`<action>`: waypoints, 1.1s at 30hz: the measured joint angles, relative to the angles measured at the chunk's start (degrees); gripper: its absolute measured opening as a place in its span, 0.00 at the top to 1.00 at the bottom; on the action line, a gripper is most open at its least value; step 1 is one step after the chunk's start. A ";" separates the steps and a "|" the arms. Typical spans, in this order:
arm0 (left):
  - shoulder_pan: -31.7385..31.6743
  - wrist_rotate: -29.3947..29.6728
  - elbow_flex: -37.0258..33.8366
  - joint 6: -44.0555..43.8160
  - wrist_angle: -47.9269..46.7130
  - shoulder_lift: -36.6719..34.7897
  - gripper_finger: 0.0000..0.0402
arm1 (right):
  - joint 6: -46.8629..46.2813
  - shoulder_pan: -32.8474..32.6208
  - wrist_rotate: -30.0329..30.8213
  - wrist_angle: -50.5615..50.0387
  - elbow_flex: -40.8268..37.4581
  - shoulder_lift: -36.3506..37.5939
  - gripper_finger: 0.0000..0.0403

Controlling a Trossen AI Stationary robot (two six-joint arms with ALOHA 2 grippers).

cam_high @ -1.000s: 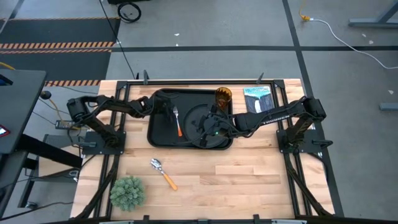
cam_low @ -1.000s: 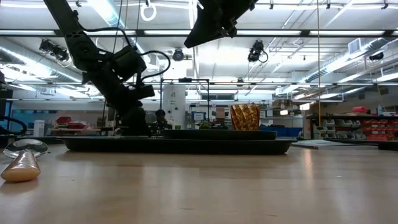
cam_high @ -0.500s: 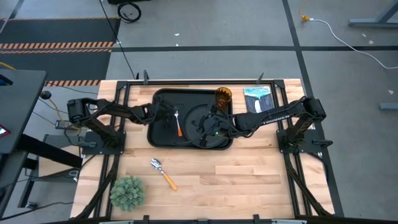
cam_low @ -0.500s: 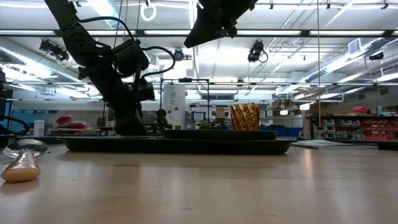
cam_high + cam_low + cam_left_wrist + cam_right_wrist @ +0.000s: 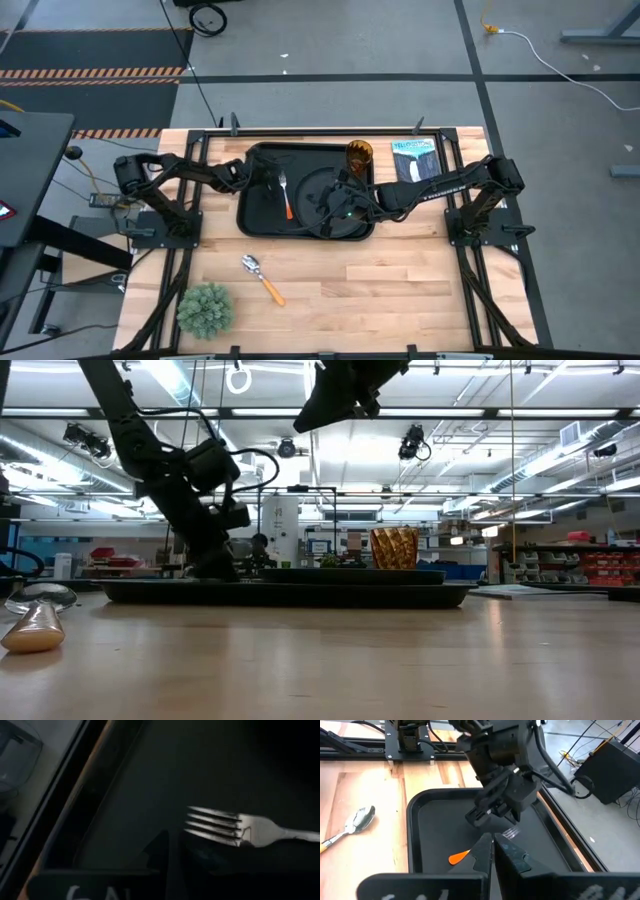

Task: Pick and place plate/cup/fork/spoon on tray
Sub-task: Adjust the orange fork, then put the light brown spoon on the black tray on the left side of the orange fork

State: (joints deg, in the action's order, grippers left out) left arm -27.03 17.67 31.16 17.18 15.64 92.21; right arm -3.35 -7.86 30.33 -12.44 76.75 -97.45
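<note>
Clearing left claw (image 5: 268, 176), state I cannot tell, off fork (image 5: 285, 196) on tray (image 5: 258, 222) | right claw (image 5: 334, 203) pressed together over plate (image 5: 312, 184) | spoon (image 5: 262, 278) lower-left on worktop (image 5: 400, 290): approach handle squarely.

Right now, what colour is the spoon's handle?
Orange, with a silver bowl; the spoon shows best in the high view.

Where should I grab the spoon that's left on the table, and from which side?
Take the spoon across the middle of its orange handle, coming straight down from above. It lies flat on the bare wooden table, in front of the tray, bowl toward the tray and handle angled away. The handle is narrow and straight; the rounded metal bowl would probably slip.
</note>
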 joint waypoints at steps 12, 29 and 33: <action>0.59 0.29 0.02 -0.04 1.94 1.63 0.88 | 0.08 -0.04 0.01 0.00 0.00 0.00 0.94; 8.48 -4.06 -0.07 -4.33 -7.47 -19.55 0.88 | 14.76 2.43 9.56 -0.03 -0.02 0.00 0.94; 10.67 -12.90 -0.07 -7.67 -8.36 -23.82 0.88 | 25.37 5.28 11.23 3.13 -0.02 0.00 0.94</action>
State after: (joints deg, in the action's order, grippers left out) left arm -16.36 4.77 31.09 9.51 7.29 68.39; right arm 22.02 -2.58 41.56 -9.31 76.73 -97.45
